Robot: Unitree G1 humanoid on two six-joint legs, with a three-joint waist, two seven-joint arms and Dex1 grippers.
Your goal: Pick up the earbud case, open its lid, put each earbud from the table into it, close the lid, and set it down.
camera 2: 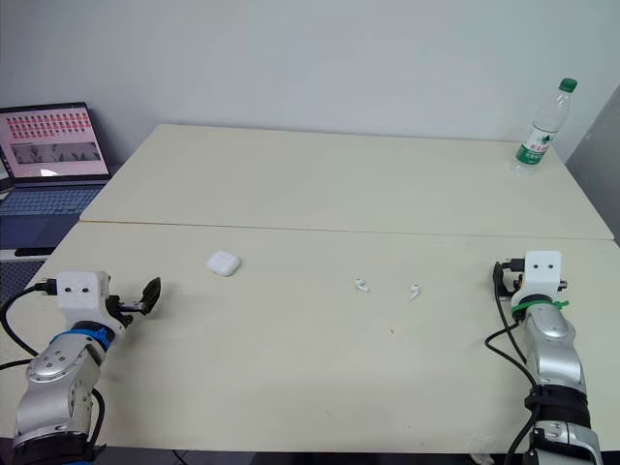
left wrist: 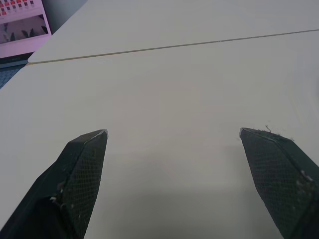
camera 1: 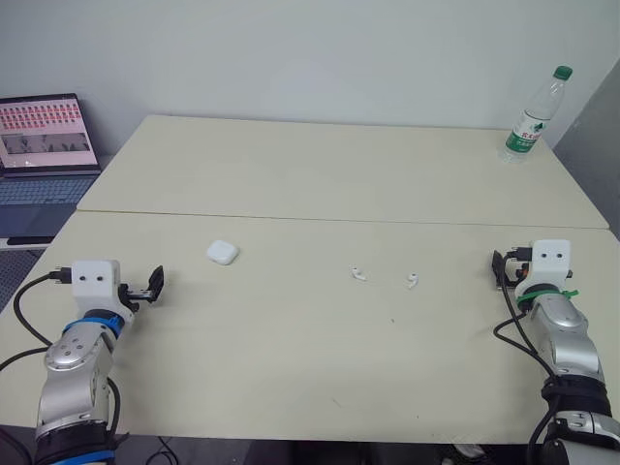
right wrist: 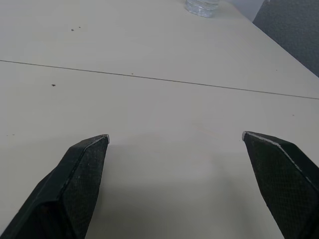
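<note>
The white earbud case (camera 1: 222,252) lies shut on the cream table (camera 1: 291,368), left of centre. Two white earbuds rest to its right: one earbud (camera 1: 358,274) near the middle, the other earbud (camera 1: 412,281) a little further right. My left gripper (camera 1: 155,284) hovers low at the table's left side, well short of the case, open with nothing between its fingers (left wrist: 84,164). My right gripper (camera 1: 500,268) sits at the right edge, far from the earbuds, also open and empty, its fingers (right wrist: 82,169) spread wide.
A plastic water bottle (camera 1: 531,116) with a green cap stands at the far right corner. An open laptop (camera 1: 44,145) sits off the table's left side. A seam (camera 1: 339,220) runs across the table between the two halves.
</note>
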